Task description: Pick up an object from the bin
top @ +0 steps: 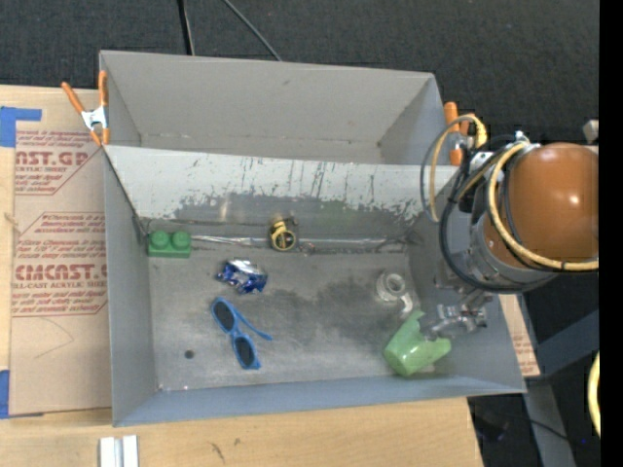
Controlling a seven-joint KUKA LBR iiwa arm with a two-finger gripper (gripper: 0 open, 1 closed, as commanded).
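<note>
The bin point(292, 95) is plain grey, and its far wall has dark scuffs streaked over paler grey. At far left lies a bright green block point(168, 244). To its right is a brass-yellow round thing point(282, 234) with dark marks. The crumpled wrapper point(240, 276) is blue and white, and the sunglasses point(237, 333) nearer are blue with dark lenses. A small piece point(391, 286) is clear and whitish. The lump point(414, 355) at near right is pale green. The pincer point(458, 319) is silvery grey, the arm's cover point(555, 197) is orange-brown, and its cables point(458, 163) are yellow and black.
</note>
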